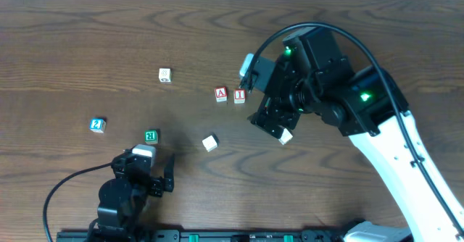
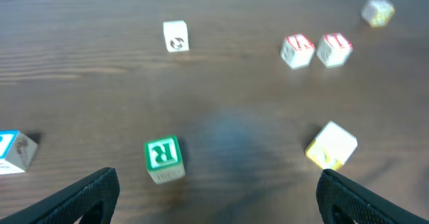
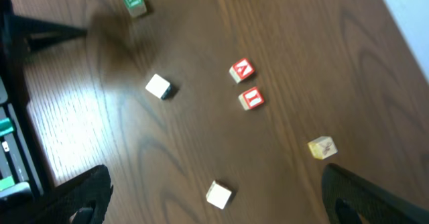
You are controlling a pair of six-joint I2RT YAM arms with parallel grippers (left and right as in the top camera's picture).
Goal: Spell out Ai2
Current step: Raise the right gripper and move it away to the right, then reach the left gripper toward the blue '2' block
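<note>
Above the counter's (image 1: 72, 39) right half, right arm (image 1: 377, 126) pose: white links climb from the near right corner, and the black wrist bends down and to the left, just right of the red-lettered pair.
Right end effector (image 3: 218, 176) state: fingers spread wide, gripping nothing; a pale block (image 3: 218, 194) lies on the wood between them.
Left arm (image 1: 116, 198) pose: black, low at the near left edge, wrist aimed away across the wood.
Left end effector (image 2: 218, 178) state: fingers wide apart, empty.
A block (image 1: 221, 94) and I block (image 1: 239, 95): just beside each other, A on the left as seen from overhead; near the right end effector, well beyond the left one.
2 block (image 1: 98, 124): far left, outside the left fingers' span, at that wrist view's left edge; well apart from the right end effector.
R block (image 2: 163, 158): just ahead of the left end effector, nearer its left finger.
White cube (image 1: 210, 142): turned askew, between the two end effectors.
Materials: dark brown wood-grain counter with a slight sheen; small cubes with pale faces, red borders on A and I, blue on 2, green on R.
</note>
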